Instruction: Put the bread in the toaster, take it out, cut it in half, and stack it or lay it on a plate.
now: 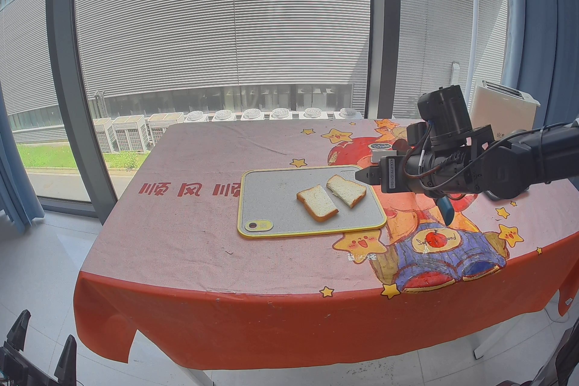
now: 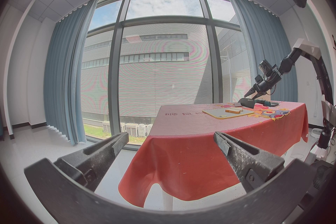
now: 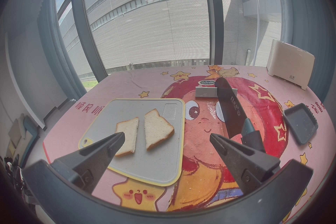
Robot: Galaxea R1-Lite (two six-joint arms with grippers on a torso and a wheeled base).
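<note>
Two halves of a bread slice [image 1: 317, 202] [image 1: 347, 190] lie side by side on the grey, yellow-rimmed cutting board [image 1: 265, 206]. My right gripper [image 1: 363, 175] hovers open just above the board's right edge, holding nothing. In the right wrist view the halves [image 3: 127, 135] [image 3: 157, 128] lie ahead between its spread fingers [image 3: 101, 151]. A black-bladed knife [image 3: 231, 107] with a teal handle rests on the cloth right of the board, its tip by a small grey stand [image 3: 210, 91]. A dark square plate [image 3: 301, 122] sits farther right. The white toaster [image 1: 503, 107] stands at the back right. My left gripper [image 2: 171, 140] hangs open, low beside the table.
The table [image 1: 181, 236] carries a red and pink cartoon cloth and stands against a large window. Its far left part holds nothing but the cloth. In the head view the knife handle [image 1: 446, 211] pokes out below my right arm.
</note>
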